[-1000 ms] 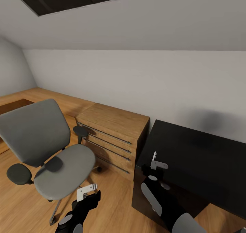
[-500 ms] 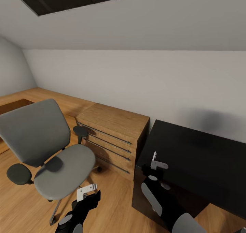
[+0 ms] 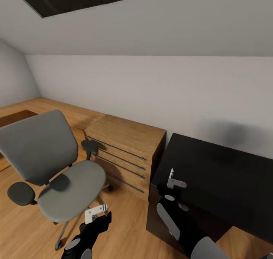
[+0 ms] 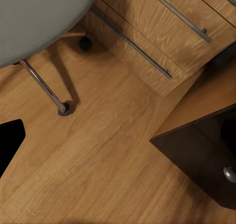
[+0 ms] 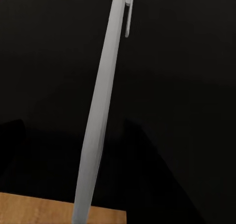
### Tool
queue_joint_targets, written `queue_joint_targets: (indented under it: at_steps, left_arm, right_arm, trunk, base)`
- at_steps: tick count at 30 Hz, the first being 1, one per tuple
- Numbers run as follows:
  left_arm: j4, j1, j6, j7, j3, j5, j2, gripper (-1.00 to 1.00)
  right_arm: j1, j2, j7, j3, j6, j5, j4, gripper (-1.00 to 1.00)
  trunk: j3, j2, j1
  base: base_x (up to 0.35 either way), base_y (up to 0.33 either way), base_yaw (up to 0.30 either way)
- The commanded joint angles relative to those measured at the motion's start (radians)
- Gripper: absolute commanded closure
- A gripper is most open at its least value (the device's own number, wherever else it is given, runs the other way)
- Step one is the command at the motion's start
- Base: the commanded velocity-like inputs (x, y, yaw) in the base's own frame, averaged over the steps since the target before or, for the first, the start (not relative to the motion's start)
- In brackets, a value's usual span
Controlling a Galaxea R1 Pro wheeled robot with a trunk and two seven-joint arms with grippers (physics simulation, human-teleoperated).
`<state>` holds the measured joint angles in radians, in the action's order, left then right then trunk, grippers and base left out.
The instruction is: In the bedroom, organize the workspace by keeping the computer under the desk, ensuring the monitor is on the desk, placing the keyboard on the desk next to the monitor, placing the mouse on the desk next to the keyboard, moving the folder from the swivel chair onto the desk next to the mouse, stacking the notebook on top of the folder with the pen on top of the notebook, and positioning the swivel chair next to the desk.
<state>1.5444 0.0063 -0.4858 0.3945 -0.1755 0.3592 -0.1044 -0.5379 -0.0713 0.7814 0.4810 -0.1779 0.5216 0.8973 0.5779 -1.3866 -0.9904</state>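
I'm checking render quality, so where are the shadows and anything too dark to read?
Head view: soft smudge of shadow on the wall above the desk. Left wrist view: the swivel chair casts a shadow on the floor. Right wrist view: the pen stands pale against near-black.

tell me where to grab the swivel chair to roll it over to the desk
Probably the front rim of the swivel chair seat. It is a thin padded lip facing the robot, and the left gripper is already just in front of it, so come in level from the front. The right gripper seems busy holding the pen.
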Motion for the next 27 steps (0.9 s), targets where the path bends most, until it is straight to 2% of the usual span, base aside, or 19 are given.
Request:
queue_joint_targets:
  at_steps: [1, 7, 27]
  left_arm:
    - [0.002, 0.0, -0.002, 0.009, -0.001, 0.011, 0.0, -1.0]
    - [0.002, 0.0, -0.002, 0.009, -0.001, 0.011, 0.0, -1.0]
    - [0.002, 0.0, -0.002, 0.009, -0.001, 0.011, 0.0, -1.0]
  right_arm:
    - [-0.001, 0.001, 0.008, 0.002, -0.016, 0.01, -0.025, 1.0]
    - [-0.001, 0.003, 0.007, 0.001, -0.044, 0.07, -0.006, 1.0]
    - [-0.001, 0.005, 0.007, 0.001, -0.057, 0.083, 0.006, 1.0]
  trunk:
    - [0.001, 0.0, 0.0]
    - [0.001, 0.0, 0.0]
    - [0.001, 0.0, 0.0]
  base:
    - [0.0, 0.0, 0.0]
    - [0.0, 0.0, 0.0]
    - [0.0, 0.0, 0.0]
